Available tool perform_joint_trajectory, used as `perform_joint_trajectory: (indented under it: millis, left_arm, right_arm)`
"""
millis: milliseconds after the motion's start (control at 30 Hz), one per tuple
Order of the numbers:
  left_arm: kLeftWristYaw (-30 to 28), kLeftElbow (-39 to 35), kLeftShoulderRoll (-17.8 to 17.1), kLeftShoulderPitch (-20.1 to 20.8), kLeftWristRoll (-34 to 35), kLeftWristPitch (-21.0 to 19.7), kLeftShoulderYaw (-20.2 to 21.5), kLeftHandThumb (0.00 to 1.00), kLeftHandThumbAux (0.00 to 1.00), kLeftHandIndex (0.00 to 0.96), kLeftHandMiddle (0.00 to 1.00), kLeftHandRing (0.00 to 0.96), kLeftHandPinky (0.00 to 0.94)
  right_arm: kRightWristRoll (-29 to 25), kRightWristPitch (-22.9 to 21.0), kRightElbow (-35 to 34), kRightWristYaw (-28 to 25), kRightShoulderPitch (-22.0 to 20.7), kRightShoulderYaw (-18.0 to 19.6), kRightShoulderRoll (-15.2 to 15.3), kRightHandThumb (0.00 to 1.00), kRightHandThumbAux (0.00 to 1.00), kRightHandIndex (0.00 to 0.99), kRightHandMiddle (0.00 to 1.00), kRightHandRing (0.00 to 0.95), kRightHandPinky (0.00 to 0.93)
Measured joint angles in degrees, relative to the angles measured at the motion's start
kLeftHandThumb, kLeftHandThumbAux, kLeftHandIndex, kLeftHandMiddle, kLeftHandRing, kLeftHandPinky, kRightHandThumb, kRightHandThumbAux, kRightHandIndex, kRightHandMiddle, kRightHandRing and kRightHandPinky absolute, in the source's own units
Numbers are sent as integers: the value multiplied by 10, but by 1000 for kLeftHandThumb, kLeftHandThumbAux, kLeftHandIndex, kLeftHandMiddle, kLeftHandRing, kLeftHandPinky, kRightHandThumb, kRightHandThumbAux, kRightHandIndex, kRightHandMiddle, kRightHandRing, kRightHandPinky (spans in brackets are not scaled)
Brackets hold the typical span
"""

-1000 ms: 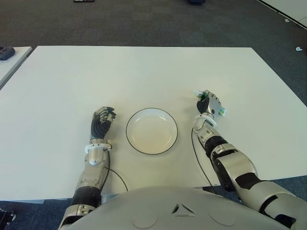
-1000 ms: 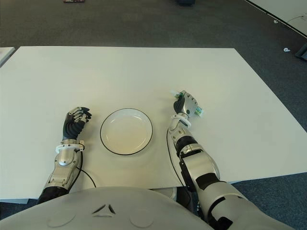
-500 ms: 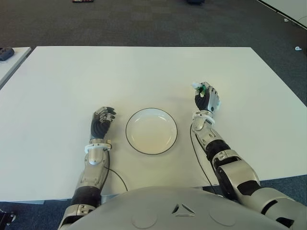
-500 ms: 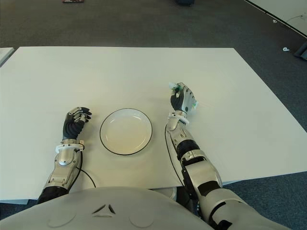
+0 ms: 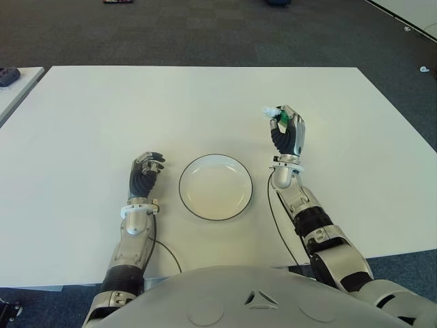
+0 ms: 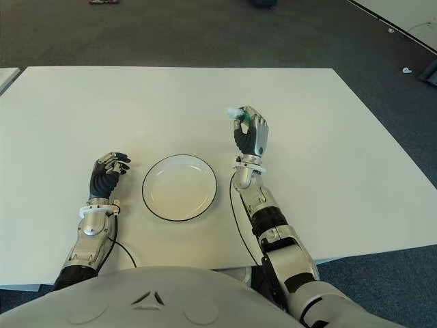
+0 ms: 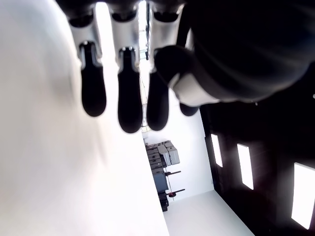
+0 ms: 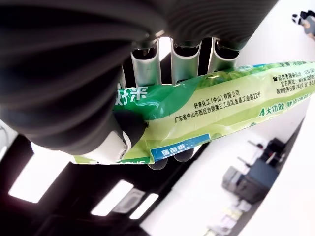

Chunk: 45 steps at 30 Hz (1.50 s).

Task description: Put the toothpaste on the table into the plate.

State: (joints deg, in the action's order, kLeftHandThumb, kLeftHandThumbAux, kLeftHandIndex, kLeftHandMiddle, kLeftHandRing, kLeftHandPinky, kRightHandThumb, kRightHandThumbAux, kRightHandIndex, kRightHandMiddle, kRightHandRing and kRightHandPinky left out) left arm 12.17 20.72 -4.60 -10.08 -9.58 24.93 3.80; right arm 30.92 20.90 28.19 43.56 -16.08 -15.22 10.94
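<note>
Carry step in hand: pick-up done, placing not yet begun. Right robot hand [image 5: 287, 134] raised clear of the tabletop [image 5: 205, 102], fingers [image 8: 177, 66] wrapped around the green-and-white toothpaste [image 8: 206, 105], thumb pressed across the tube's face. Tube end seen poking out left past the thumb and fingertips in the eye views [image 6: 236, 113]. Plate [image 5: 216, 186] bare, near the front edge of the tabletop, just inboard of the loaded hand and nearer the robot. Left robot hand [image 5: 144, 175] curled shut on nothing, beside the plate on its left. Next, by judgement: swing toward the plate's middle, lower until the tube sits over the well, then loosen the fingers gently so the tube lies inside the rim rather than tipping across it.
</note>
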Motion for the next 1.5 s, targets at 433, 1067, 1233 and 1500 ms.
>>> perform_joint_trajectory:
  millis: [433,1067,1233,1500]
  left_arm:
    - [0,2,-1,1,-1,0,0,836,678,422,471,540,499]
    - [0,2,-3,1,-5,0,0,836,676,430,467,530,495]
    - [0,2,-3,1,-6,0,-1,836,677,428,468,534,499]
    - [0,1,-3,1,-7,0,-1,836,677,428,468,536,498]
  right_arm:
    - [5,69,-145,-126,64,-35,6,705,724,438,846,838,819]
    - [14,157,-164,-347,69,-100,65,710,720,440,850,834,837]
    - [17,167,-152,-386,59,-115,67,710,718,441,850,835,845]
    - [25,168,-132,-443,48,-139,66,711,716,441,862,843,855]
